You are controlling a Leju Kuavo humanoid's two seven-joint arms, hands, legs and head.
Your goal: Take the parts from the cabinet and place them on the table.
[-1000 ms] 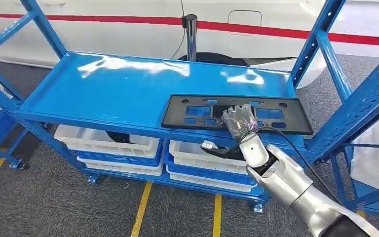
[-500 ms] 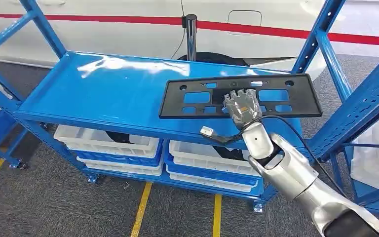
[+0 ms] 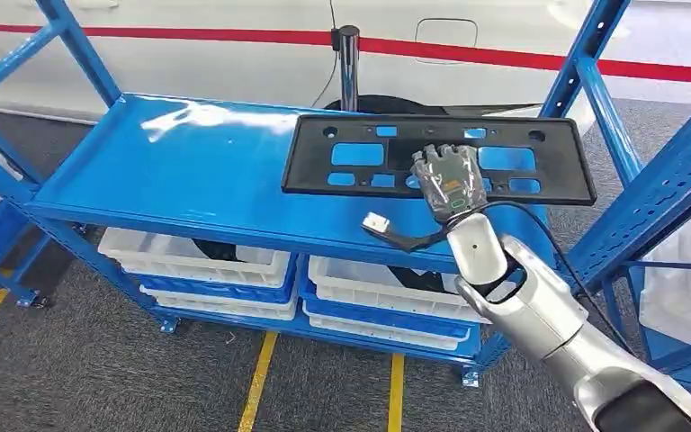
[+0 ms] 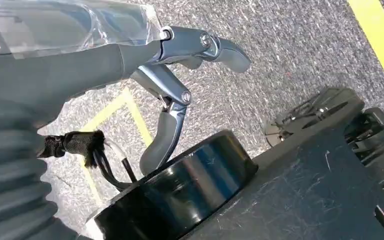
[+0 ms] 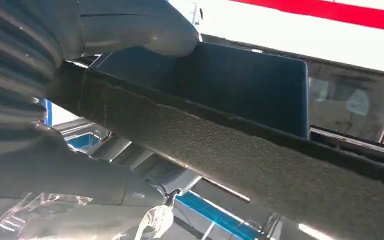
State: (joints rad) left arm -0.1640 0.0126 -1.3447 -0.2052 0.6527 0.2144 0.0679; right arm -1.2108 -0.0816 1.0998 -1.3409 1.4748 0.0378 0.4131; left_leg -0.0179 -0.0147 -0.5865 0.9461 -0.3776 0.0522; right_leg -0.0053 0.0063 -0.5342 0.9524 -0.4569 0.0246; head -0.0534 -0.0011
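Now that the plate (image 3: 432,167) is off the shelf (image 3: 189,171), where it lay a second ago, your right hand (image 3: 448,180) holds it tilted up above the shelf's right end: pick done, carry to the table remains. Fingers clamp its lower edge. Plate: black, flat, long, with rectangular cutouts. Left hand (image 4: 180,85) hangs, fingers apart.
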